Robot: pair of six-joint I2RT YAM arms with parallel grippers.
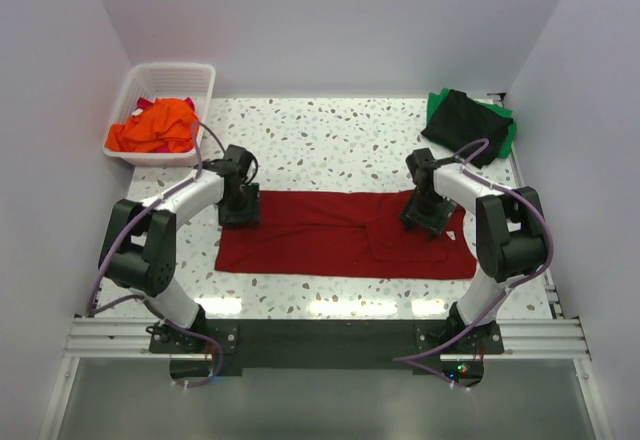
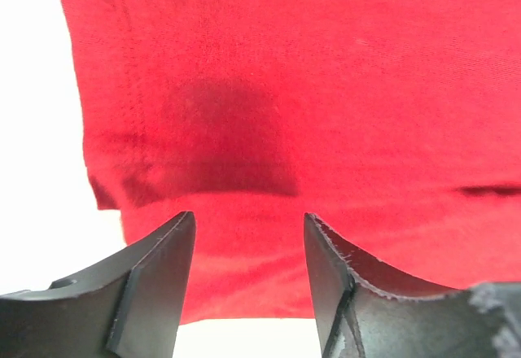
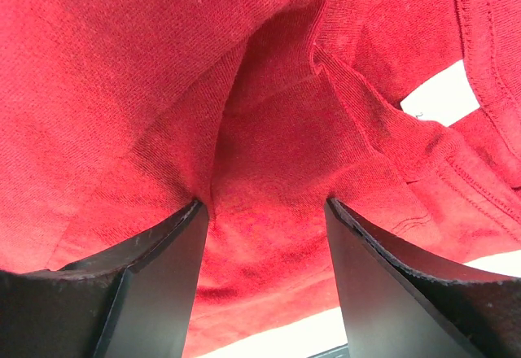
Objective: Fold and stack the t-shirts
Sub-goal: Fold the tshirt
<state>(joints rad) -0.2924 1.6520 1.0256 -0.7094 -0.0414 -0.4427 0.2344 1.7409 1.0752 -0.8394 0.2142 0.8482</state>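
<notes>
A dark red t-shirt (image 1: 330, 235) lies flat across the middle of the table as a long folded band. My left gripper (image 1: 240, 210) stands over its far left corner. In the left wrist view this gripper (image 2: 249, 216) is open just above smooth red cloth (image 2: 326, 89), with nothing between the jaws and its shadow on the fabric. My right gripper (image 1: 425, 218) is on the shirt's right part, near the sleeve. It is open (image 3: 264, 203), its fingertips pressed into wrinkled red cloth (image 3: 122, 65), and a crease runs up from the left tip.
A white slatted basket (image 1: 140, 80) at the far left holds orange t-shirts (image 1: 155, 125). A folded black t-shirt (image 1: 465, 120) lies on a green one (image 1: 510, 130) at the far right corner. White walls close in on both sides.
</notes>
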